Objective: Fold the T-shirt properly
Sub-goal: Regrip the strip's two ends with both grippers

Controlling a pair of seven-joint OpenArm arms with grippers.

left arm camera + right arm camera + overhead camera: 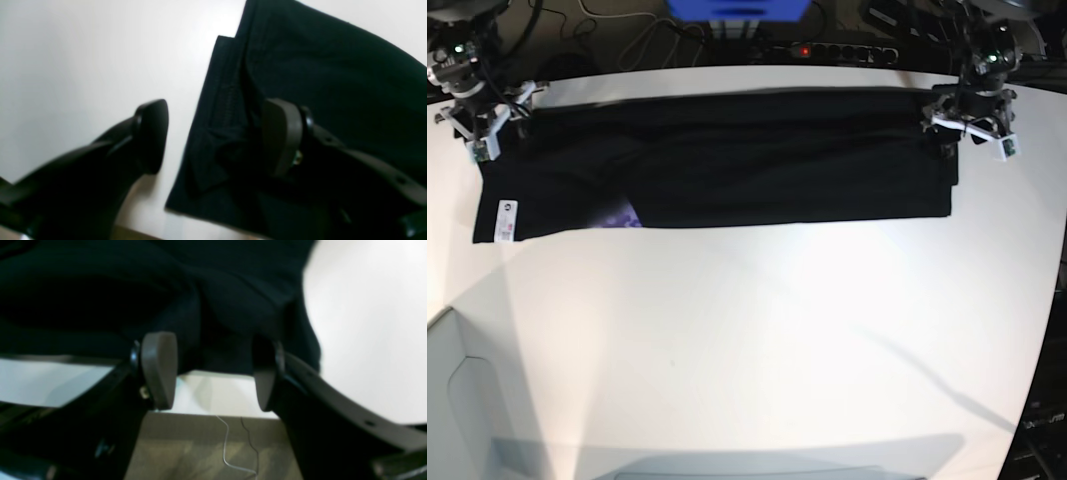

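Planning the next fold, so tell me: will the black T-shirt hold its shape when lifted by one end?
Probably not. The T-shirt lies flat in soft wrinkled layers, so it likely droops. Its long folded strip would probably sag in the middle.

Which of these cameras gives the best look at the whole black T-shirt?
The base view: the T-shirt lies there as one long folded band across the white table, its white label at one end. The left wrist view shows only one end's layered edges, and the right wrist view only blurred dark cloth near the table edge.
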